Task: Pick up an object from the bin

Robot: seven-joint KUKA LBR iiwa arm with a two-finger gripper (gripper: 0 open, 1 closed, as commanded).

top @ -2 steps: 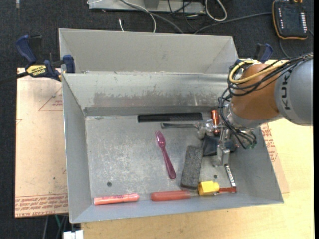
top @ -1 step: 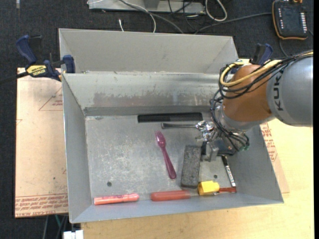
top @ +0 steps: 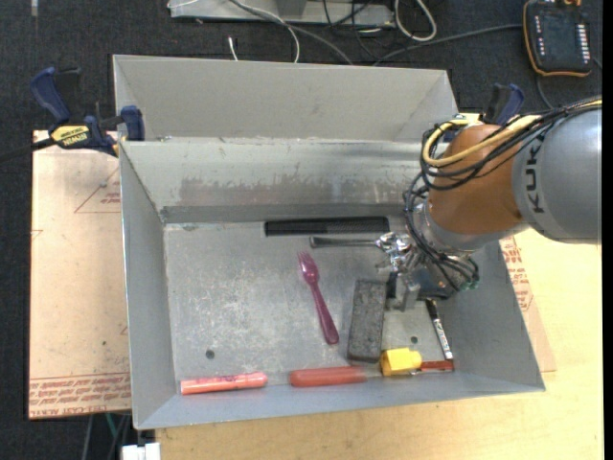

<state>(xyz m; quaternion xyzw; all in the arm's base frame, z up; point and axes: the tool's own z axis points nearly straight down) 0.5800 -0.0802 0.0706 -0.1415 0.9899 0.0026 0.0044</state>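
Over the bin's right half, the arm is reaching in.
Its gripper is hanging just beside the far end of a grey block; whether it is clenched or released cannot be told. A black bar is lying behind, a pink fork left, a yellow piece in front.

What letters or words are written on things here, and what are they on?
"KU" - on the grey robot arm; the rest of the word can't be read.
Thin pen in the bin: any print is too small to read.
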